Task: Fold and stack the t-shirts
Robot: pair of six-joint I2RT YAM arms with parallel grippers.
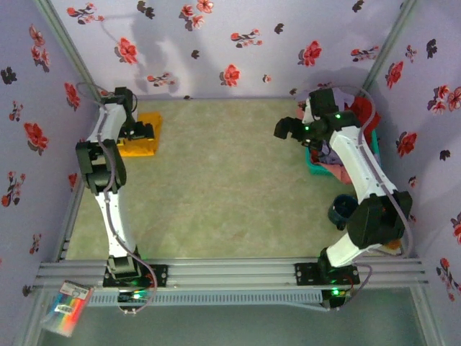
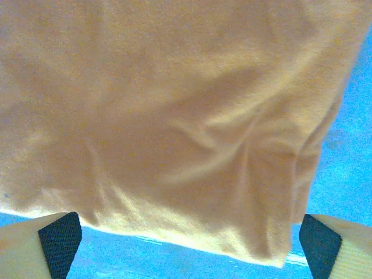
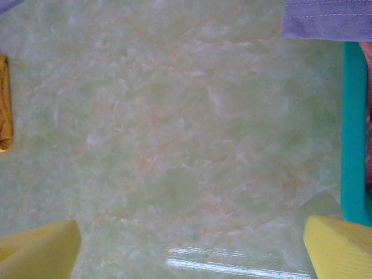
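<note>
Orange-yellow t-shirt (image 1: 148,148) is lying folded far left on the surface (image 1: 230,209), seemingly finished; we are hovering the left tool (image 2: 186,247) over it, wide open, gripping nothing. Rightward, we are holding the right tool (image 1: 291,128) spread and empty beside the teal basket (image 1: 311,164); next we are likely fetching its lavender shirt (image 3: 325,20).

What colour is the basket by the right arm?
The basket is teal; the top external view shows it best.

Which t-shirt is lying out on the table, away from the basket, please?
The orange-yellow one: it lies alone on the table at far left, while the lavender and red ones are bunched at the teal basket on the right.
</note>
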